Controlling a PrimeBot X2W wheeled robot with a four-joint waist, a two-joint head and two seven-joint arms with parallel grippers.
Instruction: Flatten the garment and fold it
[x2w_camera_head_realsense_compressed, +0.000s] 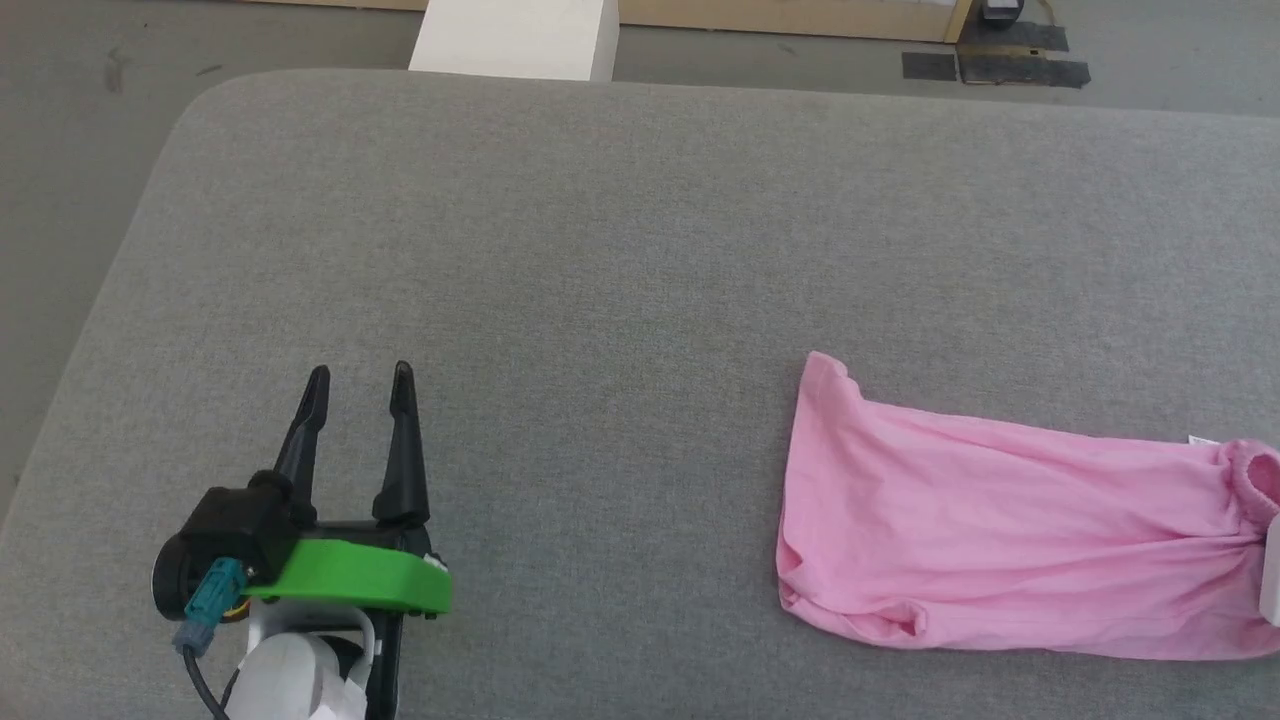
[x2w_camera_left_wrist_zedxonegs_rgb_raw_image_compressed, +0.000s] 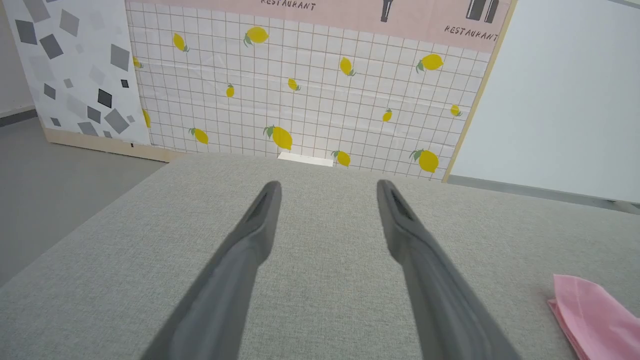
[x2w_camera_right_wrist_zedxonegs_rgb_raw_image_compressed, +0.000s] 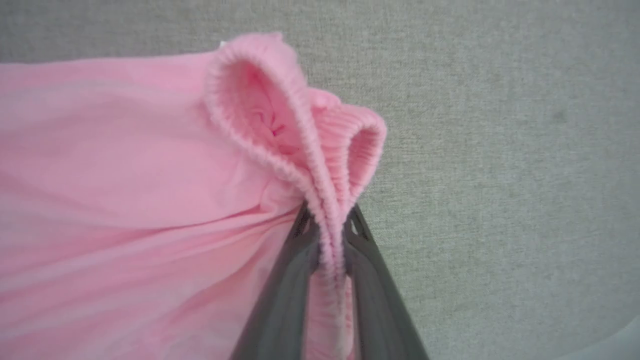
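Note:
The garment (x2w_camera_head_realsense_compressed: 990, 530) is light pink and lies stretched out on the right side of the grey table (x2w_camera_head_realsense_compressed: 600, 250), its gathered waistband at the right edge of the head view. In the right wrist view my right gripper (x2w_camera_right_wrist_zedxonegs_rgb_raw_image_compressed: 330, 225) is shut on the bunched ribbed waistband of the garment (x2w_camera_right_wrist_zedxonegs_rgb_raw_image_compressed: 125, 200), which loops up above the fingers. A small white tag (x2w_camera_head_realsense_compressed: 1203, 440) shows at the garment's upper seam. My left gripper (x2w_camera_head_realsense_compressed: 360, 385) rests open at the lower left, well away from the cloth. In the left wrist view, my left gripper (x2w_camera_left_wrist_zedxonegs_rgb_raw_image_compressed: 327, 187) shows spread fingers, with a pink corner of the garment (x2w_camera_left_wrist_zedxonegs_rgb_raw_image_compressed: 595, 315) at the lower right.
The table's rounded far-left corner (x2w_camera_head_realsense_compressed: 200, 110) drops to grey floor. A white block (x2w_camera_head_realsense_compressed: 515, 40) stands beyond the far edge. A lemon-patterned tiled panel (x2w_camera_left_wrist_zedxonegs_rgb_raw_image_compressed: 300, 90) stands behind the table in the left wrist view.

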